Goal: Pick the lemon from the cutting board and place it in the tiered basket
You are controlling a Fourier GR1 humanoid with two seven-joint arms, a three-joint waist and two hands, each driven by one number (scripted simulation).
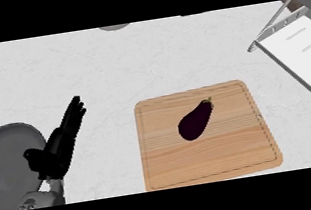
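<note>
Left robot hand (58,142) rests open, fingers straight.

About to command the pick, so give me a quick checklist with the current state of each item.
1. Lemon on the cutting board: not ok. The only thing on it is a dark purple eggplant.
2. Eggplant free to grasp: ok, it lies alone near the board's middle, nothing touching it.
3. Left hand: ok, open with straight fingers, off the board's left side, holding nothing.
4. Right hand: cannot tell, it does not show.
5. Tiered basket: ok, at the counter's right edge, beyond the board's upper right corner.
6. Basket's tray free: cannot tell, only part of it shows.
</note>
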